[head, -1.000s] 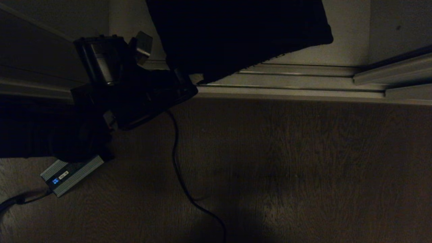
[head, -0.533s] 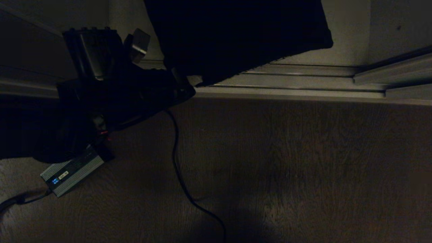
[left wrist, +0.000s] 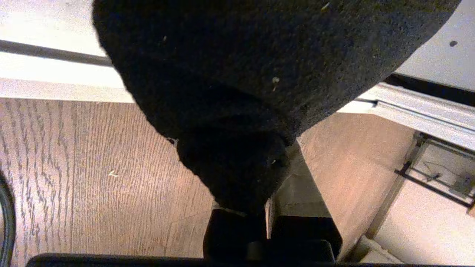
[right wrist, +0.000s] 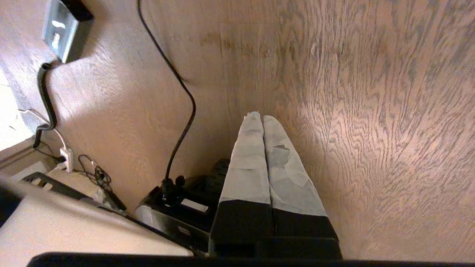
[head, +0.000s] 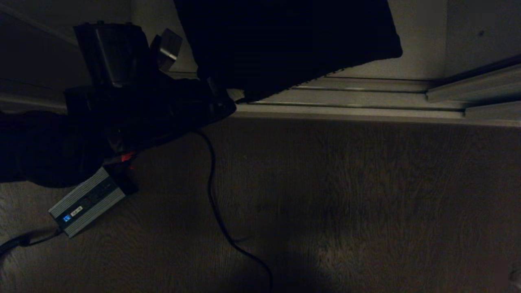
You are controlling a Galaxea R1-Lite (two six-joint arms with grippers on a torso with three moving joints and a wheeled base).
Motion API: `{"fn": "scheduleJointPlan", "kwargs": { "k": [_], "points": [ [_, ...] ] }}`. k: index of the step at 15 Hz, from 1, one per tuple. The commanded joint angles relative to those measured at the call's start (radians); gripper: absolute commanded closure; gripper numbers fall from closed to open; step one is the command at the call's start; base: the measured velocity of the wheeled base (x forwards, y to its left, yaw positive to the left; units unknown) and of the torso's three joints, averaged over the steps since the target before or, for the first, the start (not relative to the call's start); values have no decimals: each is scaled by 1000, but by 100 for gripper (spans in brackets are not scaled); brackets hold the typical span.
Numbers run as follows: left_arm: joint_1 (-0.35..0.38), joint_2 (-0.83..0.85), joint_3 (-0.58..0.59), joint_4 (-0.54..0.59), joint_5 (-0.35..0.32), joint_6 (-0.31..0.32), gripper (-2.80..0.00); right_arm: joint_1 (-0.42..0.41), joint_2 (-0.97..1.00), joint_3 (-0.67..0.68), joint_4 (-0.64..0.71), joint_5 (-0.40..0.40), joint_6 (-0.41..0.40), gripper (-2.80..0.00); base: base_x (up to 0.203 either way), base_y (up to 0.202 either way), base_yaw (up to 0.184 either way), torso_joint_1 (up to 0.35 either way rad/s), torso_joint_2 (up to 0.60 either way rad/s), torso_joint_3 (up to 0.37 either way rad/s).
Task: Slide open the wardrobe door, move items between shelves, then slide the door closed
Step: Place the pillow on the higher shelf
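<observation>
Nearest me is one wood floor (head: pixel 366 195), brown with fine, wavy grain. On it lies one grey power brick (head: pixel 86 202), a ribbed metal box with a small blue light, and one thin black cable (head: pixel 215 211) that snakes across the boards.

My right claw (right wrist: pixel 258 117) hangs over that floor, not seen from my head; its two pale, tape-wrapped fingers (right wrist: pixel 276 163) are pressed flat together with nothing between them.

My left claw (left wrist: pixel 256 211) is at my left, above the floor's edge, a bulky black body in my head view. It is clamped on the lower corner of one cushion (head: pixel 285 44), and the fabric bunches where my fingers pinch it. The side I see is plain black, fuzzy and soft, flecked with a few bits of lint, roughly square with a rounded corner; a hint of woven pattern shows along its lower hem. The cushion hangs in the air in front of the wardrobe opening, over the track.

Beyond the floor's edge runs one floor track (head: pixel 358 97), pale ribbed metal with several long parallel grooves. At the far right stands the sliding wardrobe door (head: pixel 480 32), a flat matte pale panel with a slim metal frame along its bottom edge. Behind the cushion is a plain off-white surface inside the wardrobe (head: pixel 415 36).
</observation>
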State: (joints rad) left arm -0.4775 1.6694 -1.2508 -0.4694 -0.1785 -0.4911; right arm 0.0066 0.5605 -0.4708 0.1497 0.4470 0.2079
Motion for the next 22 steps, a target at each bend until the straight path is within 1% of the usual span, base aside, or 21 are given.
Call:
{"fn": "scheduleJointPlan", "kwargs": {
  "k": [1,3,6,9,11,15,21,22],
  "points": [
    [-2,27,-40,18,-1,-3,0,1,124,16,-49,5,1,0,0,0,0,0,0,0],
    [-7,54,-91,83,-1,-3,0,13,231,18,-144,22,1,0,0,0,0,0,0,0],
    [-9,83,-127,113,-1,-3,0,50,347,-7,-266,36,0,0,0,0,0,0,0,0],
    [-10,103,-190,155,-1,-3,0,66,436,-55,-338,53,-1,0,0,0,0,0,0,0],
    [-10,125,-197,161,5,-1,0,67,498,-68,-395,67,-1,0,0,0,0,0,0,0],
    [-9,125,-196,166,9,-1,0,67,613,-83,-566,70,-1,0,0,0,0,0,0,0],
    [-15,142,-219,198,6,-6,0,77,695,-156,-631,71,0,0,0,0,0,0,0,0],
    [-15,154,-222,184,9,-7,0,81,707,-160,-660,71,1,0,0,0,0,0,0,0]
  ]
}}
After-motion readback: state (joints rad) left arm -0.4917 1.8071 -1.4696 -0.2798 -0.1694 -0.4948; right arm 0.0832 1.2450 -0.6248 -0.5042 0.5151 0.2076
